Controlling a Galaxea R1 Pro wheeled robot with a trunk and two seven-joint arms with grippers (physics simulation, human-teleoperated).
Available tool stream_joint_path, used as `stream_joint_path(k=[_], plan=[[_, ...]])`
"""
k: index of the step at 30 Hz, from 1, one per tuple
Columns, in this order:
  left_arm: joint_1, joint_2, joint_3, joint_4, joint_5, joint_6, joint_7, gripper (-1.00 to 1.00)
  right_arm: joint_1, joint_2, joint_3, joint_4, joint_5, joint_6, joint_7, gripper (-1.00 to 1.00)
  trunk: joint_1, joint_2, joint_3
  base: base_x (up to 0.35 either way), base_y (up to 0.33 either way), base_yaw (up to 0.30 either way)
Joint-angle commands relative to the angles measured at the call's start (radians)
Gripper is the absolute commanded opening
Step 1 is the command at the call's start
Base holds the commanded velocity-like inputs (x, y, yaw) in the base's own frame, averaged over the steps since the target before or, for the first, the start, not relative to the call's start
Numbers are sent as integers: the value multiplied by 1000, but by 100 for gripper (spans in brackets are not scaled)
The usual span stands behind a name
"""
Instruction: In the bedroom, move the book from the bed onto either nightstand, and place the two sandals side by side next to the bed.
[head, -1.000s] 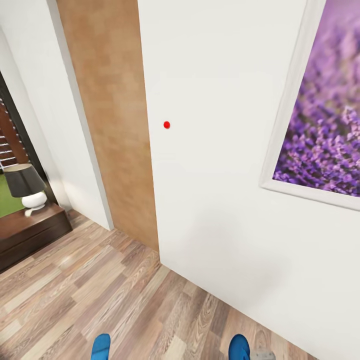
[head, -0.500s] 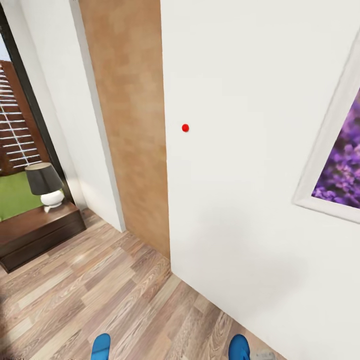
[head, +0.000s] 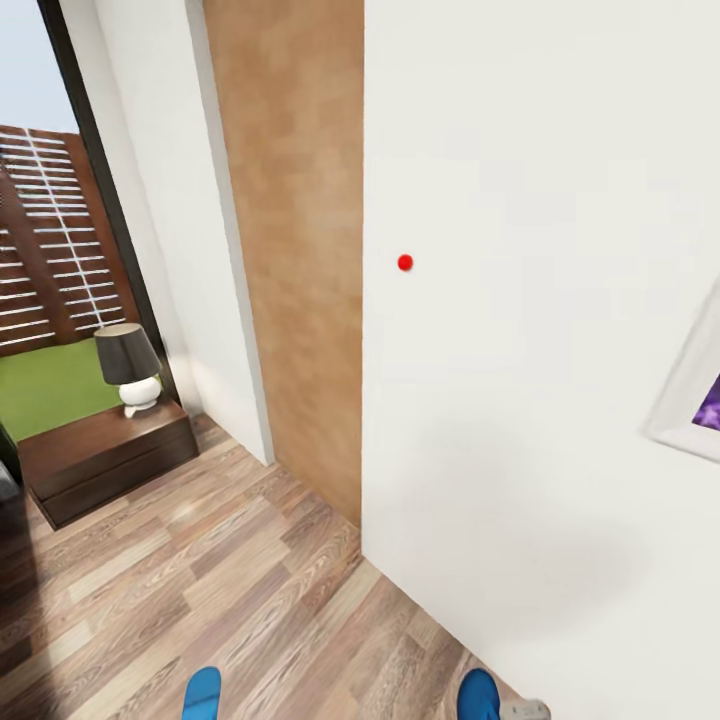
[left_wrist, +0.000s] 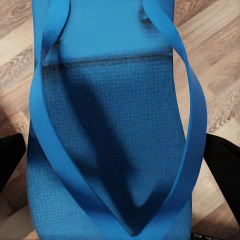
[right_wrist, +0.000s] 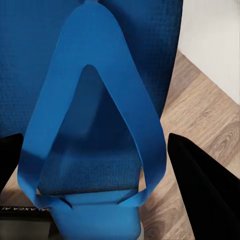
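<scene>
Facing white wall (head: 540, 400); wood-plank floor (head: 200, 580); window (head: 50, 280); cabinet (head: 105, 455) with lamp (head: 130, 368).

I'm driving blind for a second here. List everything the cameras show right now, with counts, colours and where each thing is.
Bright blue flip-flop sandals: two, one before each wrist camera; blue tips at the head view's bottom edge.
Low dark brown glossy wooden cabinet: one, left, by the window.
Table lamp with black shade and white base: one, on that cabinet.
Tall dark-framed window: one, far left, showing green lawn and a slatted fence.
Tan textured wall panel: one, between white walls.
Small red dot: one, on the white wall.
White-framed purple picture: one, right edge.
Light brown wood-plank floor: below.
Left pincer: black fingers either side of a sandal.
Right pincer: the same.
</scene>
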Motion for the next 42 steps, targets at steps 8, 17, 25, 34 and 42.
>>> stream_joint_path(k=[8,17,25,34,42], plan=[[0,0,-9,0,6,-2,5,-100,-1,0,3,1,1,-4,2,-100,1,-2,-1,220,-8,112],[0,0,-9,0,6,-2,5,-100,-1,1,3,1,1,-4,3,-100,1,-2,-1,227,-1,271],[0,0,-9,0,5,-2,5,-100,-1,0,3,1,1,-4,2,-100,1,-2,-1,228,0,170],[1,0,-9,0,6,-2,4,-100,0,1,3,1,1,-4,3,-100,1,-2,0,228,0,87],[1,0,-9,0,6,-2,4,-100,-1,1,3,1,1,-4,3,-100,1,-2,6,228,2,240]])
